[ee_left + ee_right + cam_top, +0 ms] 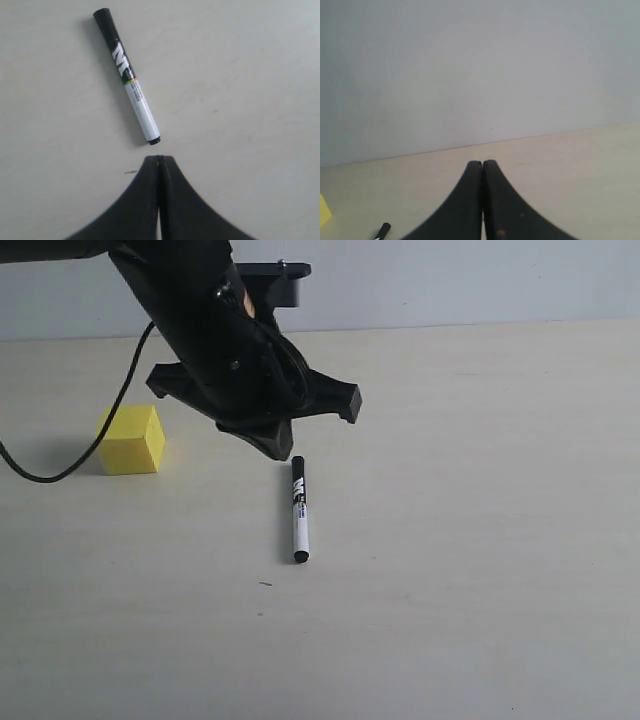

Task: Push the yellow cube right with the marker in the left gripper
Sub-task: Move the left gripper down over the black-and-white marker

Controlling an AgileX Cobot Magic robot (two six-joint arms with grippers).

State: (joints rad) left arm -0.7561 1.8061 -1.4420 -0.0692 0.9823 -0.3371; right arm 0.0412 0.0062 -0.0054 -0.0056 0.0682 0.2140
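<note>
Bright, soft, even light, a little from the right. Thin pale shadows left of the cube and the marker on the surface. Exterior view clear and sharp. Wrist views a bit grainy, with left gripper and right gripper soft-edged, dark, up close.

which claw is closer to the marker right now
Left. The left claw, shut and empty, hangs right by the marker, just off one end. The right claw is well away; the marker barely shows at its view's edge.
</note>
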